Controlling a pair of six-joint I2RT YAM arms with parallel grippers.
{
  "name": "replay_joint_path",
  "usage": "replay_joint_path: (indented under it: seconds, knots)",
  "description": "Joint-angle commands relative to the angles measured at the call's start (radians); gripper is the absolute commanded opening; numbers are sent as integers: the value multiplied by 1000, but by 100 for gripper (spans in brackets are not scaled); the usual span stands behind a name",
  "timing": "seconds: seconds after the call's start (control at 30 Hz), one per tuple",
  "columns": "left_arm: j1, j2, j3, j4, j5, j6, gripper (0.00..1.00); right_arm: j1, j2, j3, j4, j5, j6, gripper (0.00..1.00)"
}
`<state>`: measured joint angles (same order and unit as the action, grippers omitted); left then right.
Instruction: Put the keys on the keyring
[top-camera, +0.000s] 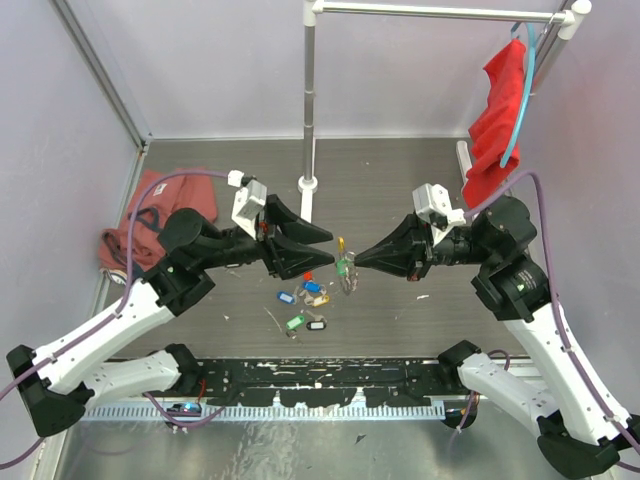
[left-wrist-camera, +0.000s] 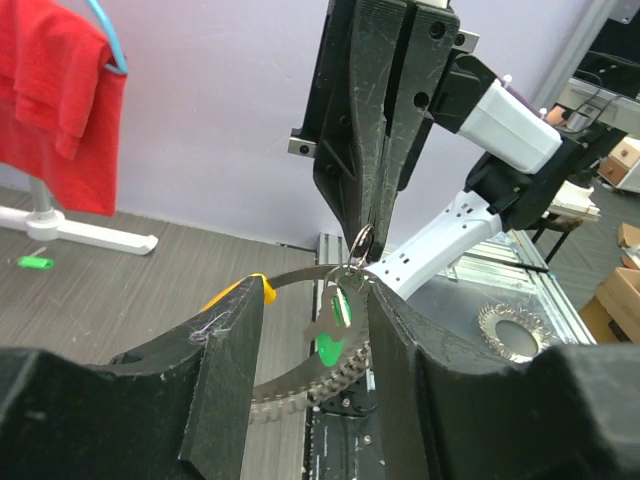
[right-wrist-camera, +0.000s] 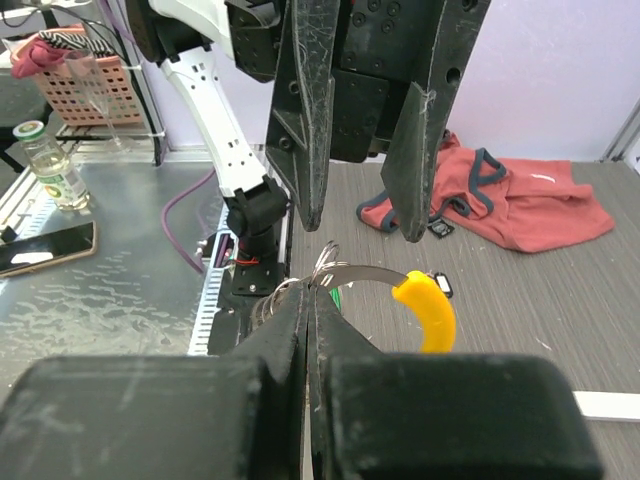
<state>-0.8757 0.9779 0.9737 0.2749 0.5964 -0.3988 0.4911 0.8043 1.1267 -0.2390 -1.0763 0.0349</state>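
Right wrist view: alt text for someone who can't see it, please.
The right gripper, shut, pinches a silvery metal keyring with a curved yellow section. The left gripper hangs open opposite, a red cloth lying behind it.

The top view looks down from above and behind the arms, their bases along its lower edge, taking in the whole bench. The left wrist view sits close behind the left hand and faces the right hand at upper centre. The right wrist view faces the opposite way, equally near. All three views share the keyring between the hands.
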Motion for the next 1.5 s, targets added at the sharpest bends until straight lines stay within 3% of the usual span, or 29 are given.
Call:
replay_joint_path:
  seconds: [0.0, 0.33, 1.1, 1.47]
  knots:
    - [-8, 14, 57, 94, 73, -35, 52, 1, -15, 50, 87, -45, 33, 1]
    - [-21, 28, 82, 152, 103, -70, 41, 1, -20, 54, 161, -93, 92, 1]
    - [-85, 15, 57, 124, 88, -63, 42, 1, -44, 113, 191, -129, 138, 1]
    - [-133, 51, 130, 121, 84, -49, 42, 1, -29, 104, 180, -137, 133, 1]
